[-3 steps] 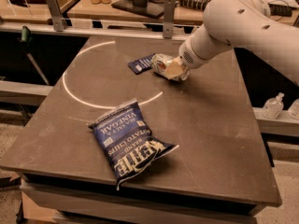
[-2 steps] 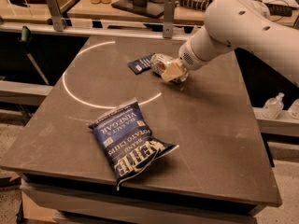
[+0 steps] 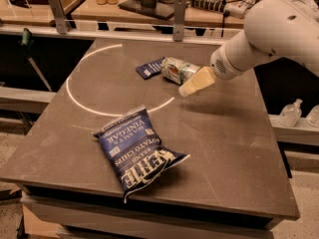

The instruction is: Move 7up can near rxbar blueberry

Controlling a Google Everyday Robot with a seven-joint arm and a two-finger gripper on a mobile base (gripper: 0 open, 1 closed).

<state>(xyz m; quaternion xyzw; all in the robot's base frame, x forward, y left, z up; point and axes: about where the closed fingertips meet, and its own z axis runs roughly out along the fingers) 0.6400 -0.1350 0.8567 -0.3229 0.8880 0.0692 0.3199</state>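
At 12 o'clock on desk [image 3: 234, 148]: can [image 3: 177, 69] on its side, bar [image 3: 148, 68] just beside at its 9 o'clock. At can's 4 o'clock, close up: tool [image 3: 192, 86], on white arm [image 3: 269, 39] from 2 o'clock. Can't tell how far open; not gripping. Chip bag [image 3: 137, 153] at 6 o'clock, well apart.
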